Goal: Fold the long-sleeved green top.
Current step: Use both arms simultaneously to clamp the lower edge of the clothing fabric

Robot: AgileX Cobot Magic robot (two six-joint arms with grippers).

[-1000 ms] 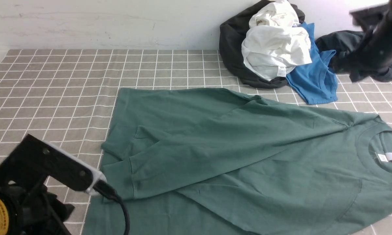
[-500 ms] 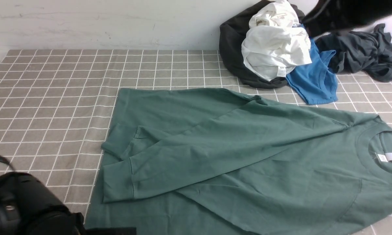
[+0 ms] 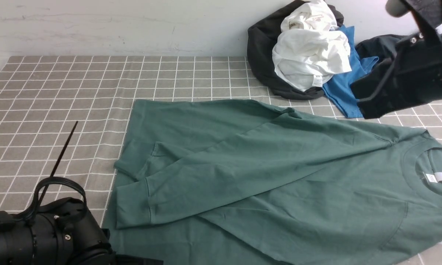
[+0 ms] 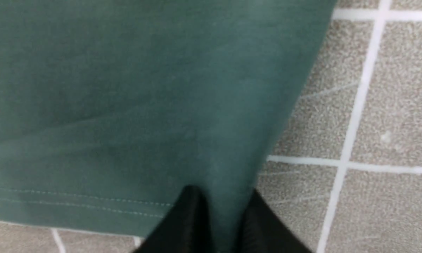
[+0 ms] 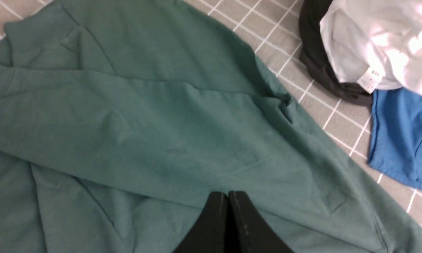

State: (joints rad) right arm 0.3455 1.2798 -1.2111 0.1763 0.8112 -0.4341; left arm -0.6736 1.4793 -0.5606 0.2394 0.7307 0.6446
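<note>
- Background: a plain white wall (image 3: 114, 25) stands behind a worktop (image 3: 59, 92) covered in grey-brown cloth with a white grid
- Task item: the green long-sleeved top (image 3: 265, 173) lies flat on the near half of the worktop, collar to the robot's right and hem to its left; both sleeves are laid across the body
- Left claw (image 4: 222, 203): pinching the near hem corner of the top, with green fabric running up between the two black fingers
- Right claw (image 5: 228, 196): fingers pressed together, holding nothing, above the sleeve and shoulder area and clear of the fabric
- Step in hand (judgement): sleeves are in; the body fold has begun on the left side only
- Next move (judgement): the right claw must spread and take a matching grip so both corners travel together; a one-sided lift may drag the sleeves out of place
- Labels: a white neck tag (image 3: 436, 177) sits inside the collar, with print too small to read
- The crumpled white garment (image 3: 309, 55) in the far pile carries a white tag (image 5: 371, 75) with barcode-like marks, unreadable
</note>
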